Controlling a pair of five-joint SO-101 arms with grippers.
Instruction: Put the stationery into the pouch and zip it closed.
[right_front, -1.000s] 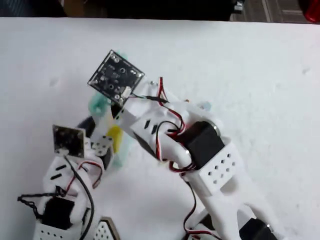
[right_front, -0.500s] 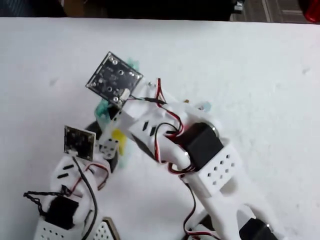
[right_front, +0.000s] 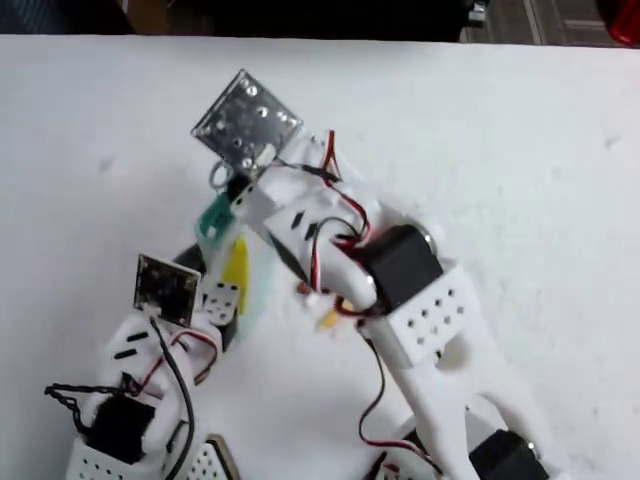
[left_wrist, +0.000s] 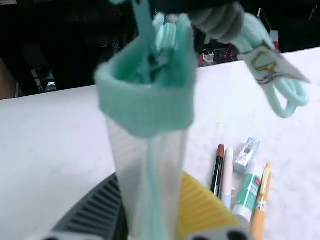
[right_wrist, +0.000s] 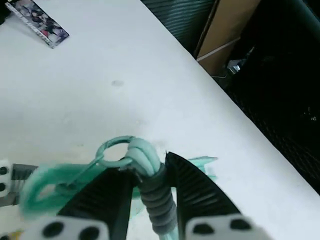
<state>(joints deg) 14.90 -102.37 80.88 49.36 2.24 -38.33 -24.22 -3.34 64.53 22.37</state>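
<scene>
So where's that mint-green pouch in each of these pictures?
High view: pouch left of centre on the table.
Left wrist view: pouch in the middle, beside the pens.
Right wrist view: its mint edge peeks behind the right claw.
Shared landmark: the grey-wrapped cord, in both wrist views.

Pouch (left_wrist: 145, 165) of translucent smooth plastic, soft cloth rim; matt white table (left_wrist: 50, 140)

A teal pouch (right_front: 214, 216) sits between two arms over the white table (right_front: 520, 130). The left gripper (right_front: 216, 266) clamps the pouch's near end, with one yellow finger (right_front: 236, 268) alongside it. The right arm (right_front: 400, 275) ends at the pouch's far end, where a ring (right_front: 219, 177) shows just beside the arm's camera board (right_front: 246, 124).
</scene>
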